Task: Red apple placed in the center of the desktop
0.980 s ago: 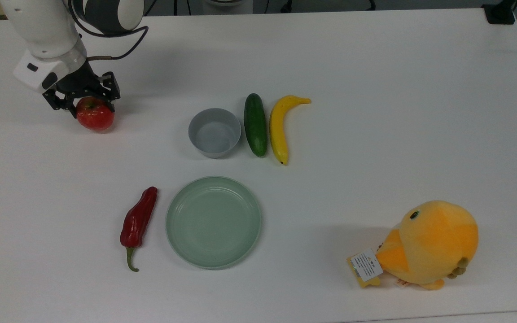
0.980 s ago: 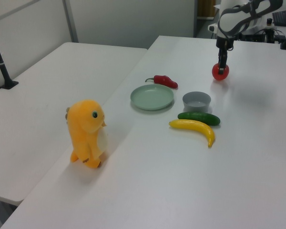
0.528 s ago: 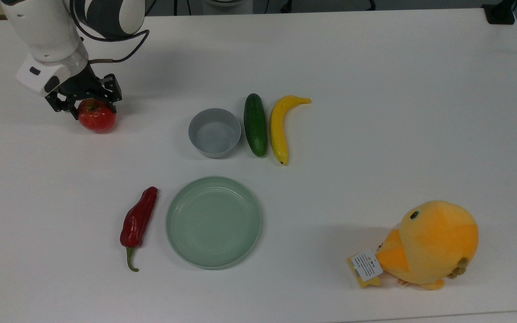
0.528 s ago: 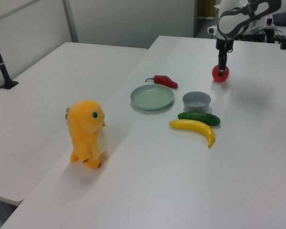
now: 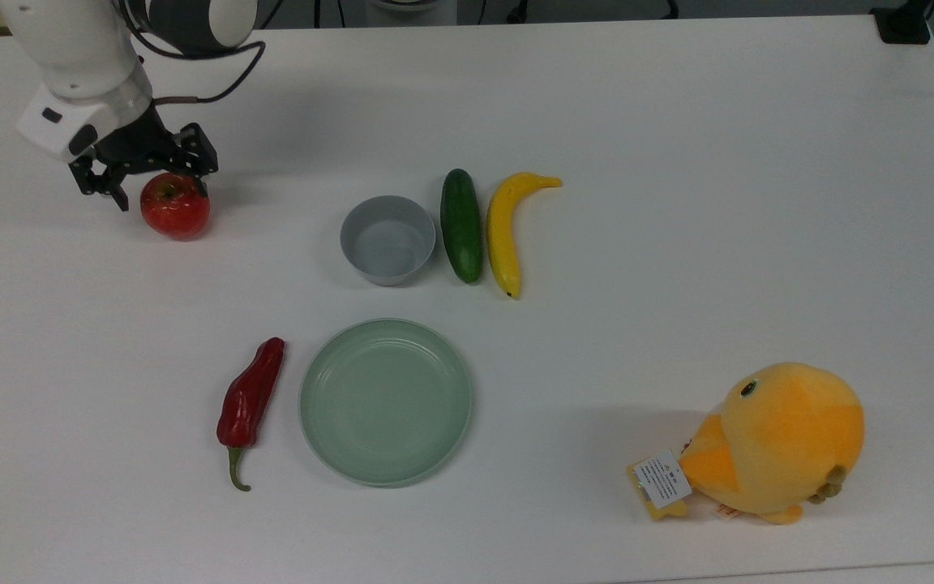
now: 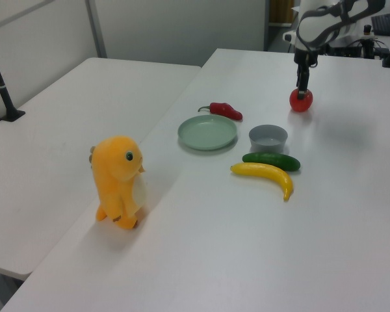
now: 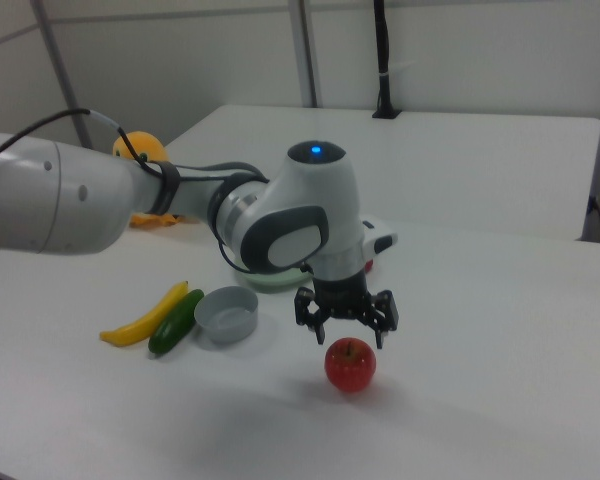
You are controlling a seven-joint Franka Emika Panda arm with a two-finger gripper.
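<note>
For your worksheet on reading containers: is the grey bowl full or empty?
Empty. In the top view the bowl shows its bare grey inside, with nothing in it.

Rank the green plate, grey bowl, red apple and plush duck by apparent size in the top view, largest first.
1. Green plate and plush duck: too close to call; the duck stands taller, so it may read larger.
2. Grey bowl.
3. Red apple, somewhat smaller than the bowl.
</note>
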